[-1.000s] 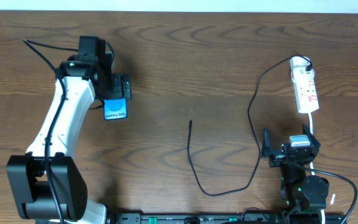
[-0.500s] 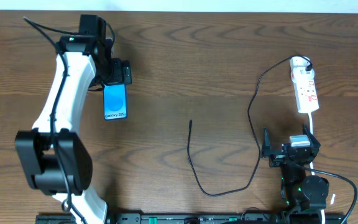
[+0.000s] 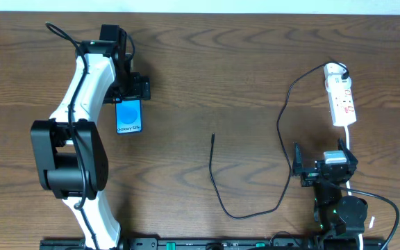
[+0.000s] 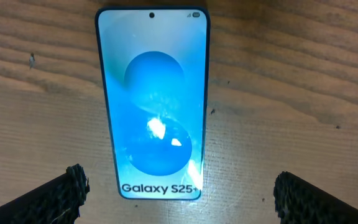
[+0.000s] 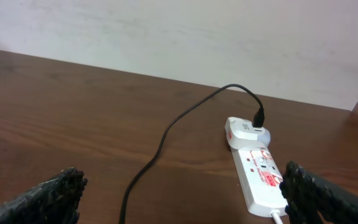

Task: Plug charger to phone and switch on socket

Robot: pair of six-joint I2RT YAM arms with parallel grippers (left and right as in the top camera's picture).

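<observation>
Left gripper (image 3: pixel 132 90) wide open, empty, over the Galaxy S25+ phone (image 3: pixel 129 116) upper left; right gripper (image 3: pixel 325 165) also gaping, holding nothing.

Along the bottom of the phone (image 4: pixel 152 102) screen, dark letters on the pale blue read "Galaxy S25+" — sharp in the left wrist view, and tiny but just legible from overhead. The socket (image 5: pixel 263 177) carries small red marks on its white face — too small and blurred to read in either view.
</observation>
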